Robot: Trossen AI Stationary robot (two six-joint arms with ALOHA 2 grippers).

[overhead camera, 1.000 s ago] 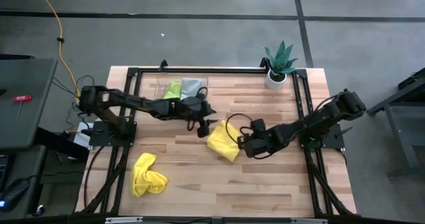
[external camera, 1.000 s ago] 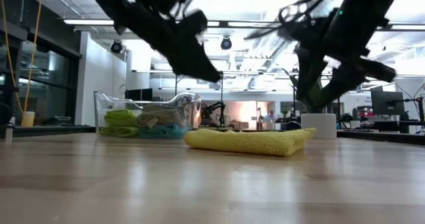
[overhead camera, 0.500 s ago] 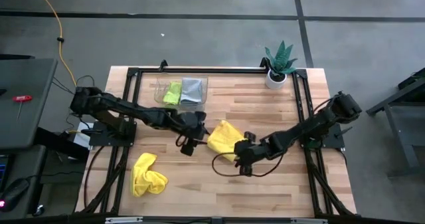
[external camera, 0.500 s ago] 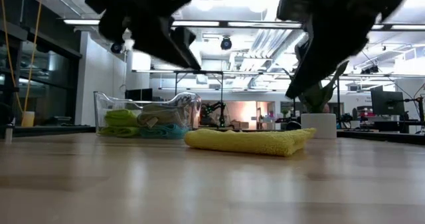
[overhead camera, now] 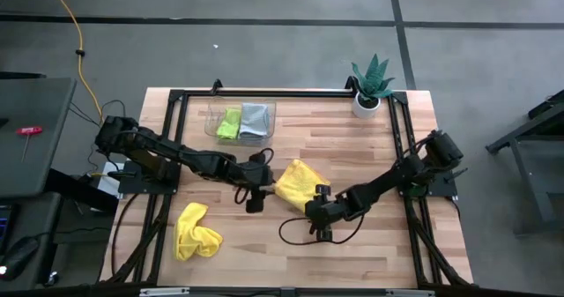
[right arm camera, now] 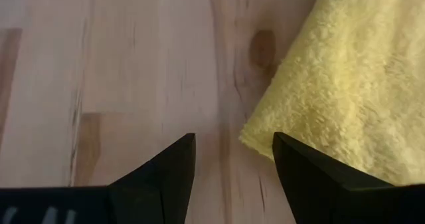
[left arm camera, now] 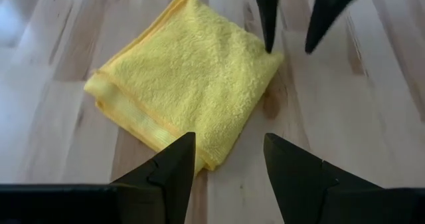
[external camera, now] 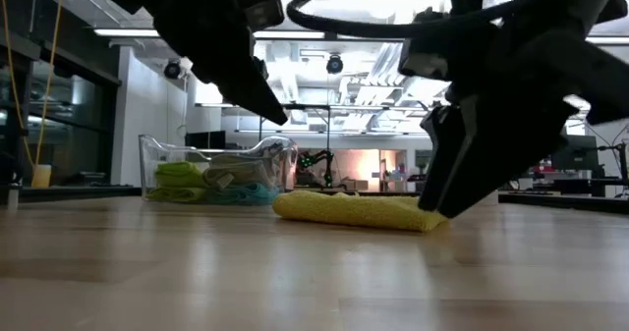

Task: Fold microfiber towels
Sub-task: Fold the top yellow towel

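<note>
Both grippers have shifted toward the table's near edge since the earlier frames: the left gripper (overhead camera: 254,197) from the folded towel's far corner to its left side, the right gripper (overhead camera: 315,224) from the towel's right edge to its near corner

High view: the folded yellow plush microfiber towel (overhead camera: 298,184) lies flat near the middle of the pale wooden slatted table (overhead camera: 370,156). A second yellow plush towel (overhead camera: 196,231), crumpled, lies well apart toward the near left. The clear plastic tray (overhead camera: 211,116) at the far edge holds a lime green cloth (overhead camera: 230,123) and a light grey cloth (overhead camera: 255,120) side by side. A green potted plant in a white pot (overhead camera: 370,87) stands at the far right corner

Low view: the folded towel rests on the table with the tray behind it to the left; both arms hang over it, neither gripper lifting it

Left wrist view: the left gripper's two dark fingers (left arm camera: 174,173) stand apart, released, well above one edge of the folded towel, holding nothing. The right gripper's fingertips (left arm camera: 265,11) show at the opposite corner, also apart

Right wrist view: the right gripper's fingers (right arm camera: 174,171) are spread and empty, at the towel's corner, which reaches in between them
</note>
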